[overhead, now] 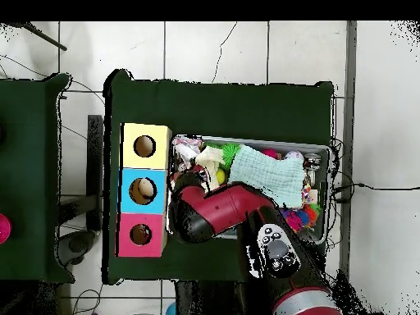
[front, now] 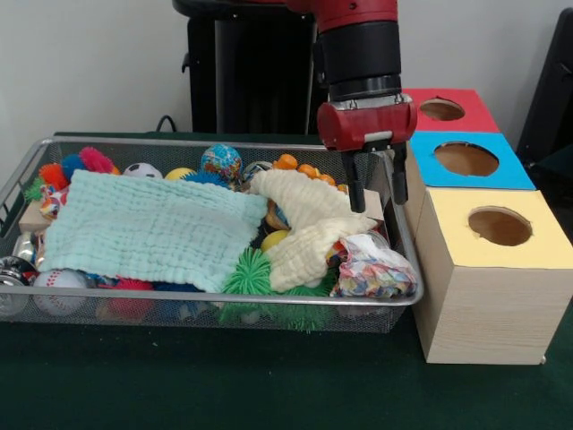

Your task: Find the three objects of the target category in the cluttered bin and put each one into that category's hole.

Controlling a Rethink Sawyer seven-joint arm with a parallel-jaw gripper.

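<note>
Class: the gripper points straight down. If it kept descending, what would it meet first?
Probably the cream cloth in the bin, just below the open gripper; depth is uncertain.

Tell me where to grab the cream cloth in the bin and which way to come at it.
Grip the cream cloth on its raised fold near the middle, coming straight down from above. It lies crumpled over the toys with ridges standing up, so the fingers could likely pinch a ridge; its edges run under the green spiky ball and against the mint cloth, which makes a side approach awkward.
</note>
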